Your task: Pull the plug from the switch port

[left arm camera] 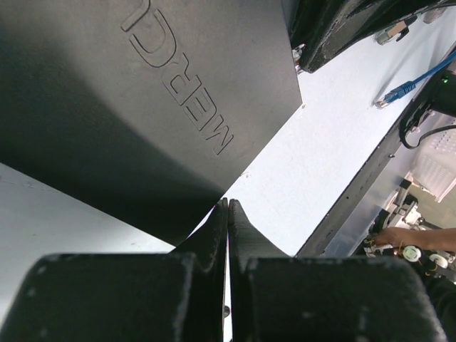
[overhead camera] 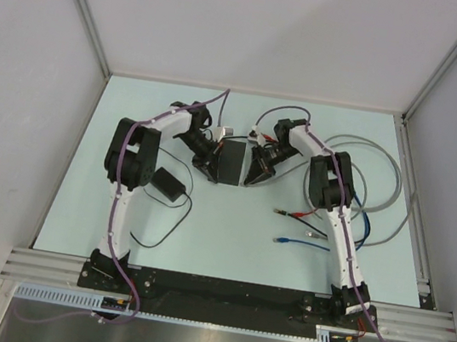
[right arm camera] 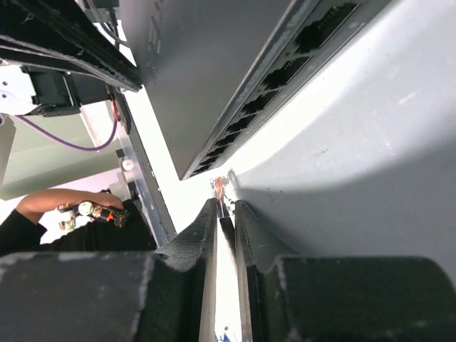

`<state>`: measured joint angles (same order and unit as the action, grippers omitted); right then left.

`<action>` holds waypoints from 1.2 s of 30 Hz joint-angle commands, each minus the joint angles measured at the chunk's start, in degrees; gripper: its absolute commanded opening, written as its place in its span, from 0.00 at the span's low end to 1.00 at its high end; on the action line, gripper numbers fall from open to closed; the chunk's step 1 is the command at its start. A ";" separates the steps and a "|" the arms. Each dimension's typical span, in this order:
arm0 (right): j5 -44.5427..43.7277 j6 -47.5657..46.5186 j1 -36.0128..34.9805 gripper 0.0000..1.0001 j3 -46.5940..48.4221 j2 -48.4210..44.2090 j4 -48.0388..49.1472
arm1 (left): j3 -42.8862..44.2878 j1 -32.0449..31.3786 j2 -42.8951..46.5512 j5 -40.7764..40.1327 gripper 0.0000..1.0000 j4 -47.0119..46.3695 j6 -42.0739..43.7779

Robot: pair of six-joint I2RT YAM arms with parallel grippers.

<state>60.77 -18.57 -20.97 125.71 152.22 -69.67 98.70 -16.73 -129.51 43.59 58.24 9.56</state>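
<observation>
My right end effector (right arm camera: 225, 204) pinched the clear plug (right arm camera: 221, 188) near the switch (right arm camera: 206, 71) at mid-frame; my left end effector (left arm camera: 228, 203) sat closed, empty.

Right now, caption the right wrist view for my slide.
Right gripper pinches a clear plug just off the end of the black switch's port row.

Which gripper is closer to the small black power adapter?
Left. The left gripper is just right of the small black power adapter; the right gripper lies beyond the flat black switch.
</observation>
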 commanded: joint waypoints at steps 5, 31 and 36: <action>-14.81 -9.02 2.24 0.00 5.86 3.36 -5.47 | 1.59 -0.14 -0.13 -2.20 0.00 -2.16 2.74; -20.43 -1.92 29.40 0.09 17.26 -8.97 5.23 | 28.92 1.17 -2.85 -1.67 0.08 8.21 8.28; -16.92 5.45 32.66 0.29 21.07 -6.76 14.01 | 28.40 2.23 -1.62 -3.07 0.09 9.35 10.47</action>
<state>40.99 -20.01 10.74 143.31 144.59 -63.90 124.95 -15.73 -132.60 40.64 65.80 16.69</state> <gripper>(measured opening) 0.212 0.089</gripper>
